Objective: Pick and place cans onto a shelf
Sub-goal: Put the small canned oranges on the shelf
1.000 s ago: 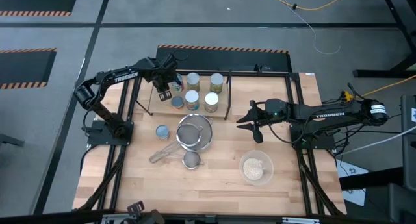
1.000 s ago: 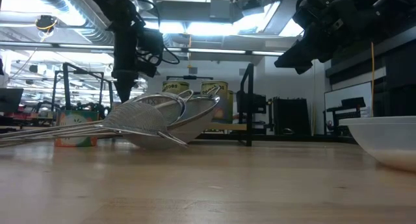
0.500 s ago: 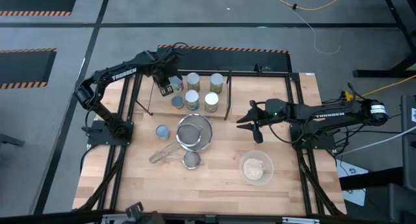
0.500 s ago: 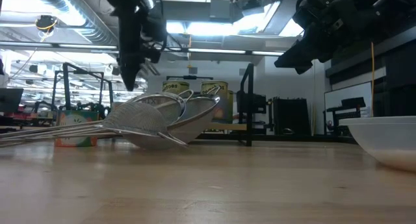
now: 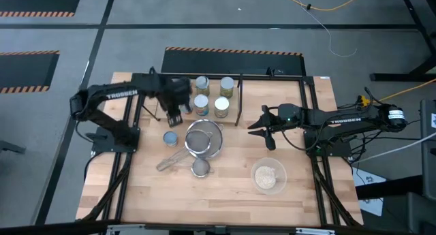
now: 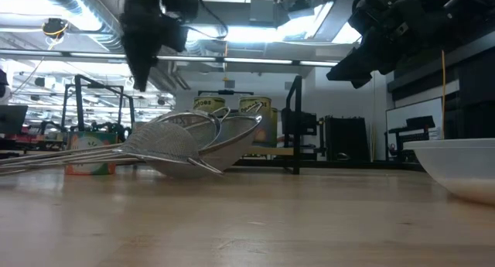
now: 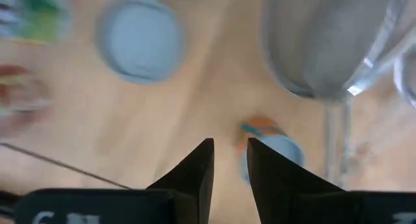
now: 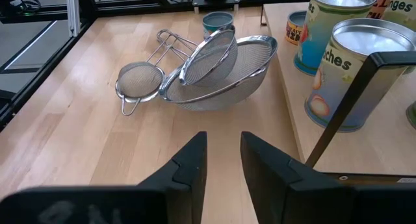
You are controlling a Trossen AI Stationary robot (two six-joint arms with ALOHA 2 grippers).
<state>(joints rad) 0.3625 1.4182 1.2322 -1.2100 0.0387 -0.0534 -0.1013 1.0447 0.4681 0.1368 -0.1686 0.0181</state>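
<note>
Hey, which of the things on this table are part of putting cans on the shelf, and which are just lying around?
Part of the job:
- cans on the shelf
- loose blue-topped can
- shelf
- left gripper, heading toward the loose can
- right gripper, waiting beside the shelf

Just lying about:
- mesh strainers
- glass bowl

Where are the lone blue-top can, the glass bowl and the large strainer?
lone blue-top can (image 5: 169, 137), high view, its lid
glass bowl (image 5: 256, 171), high view, its rim
large strainer (image 5: 199, 141), high view, its mesh
</note>
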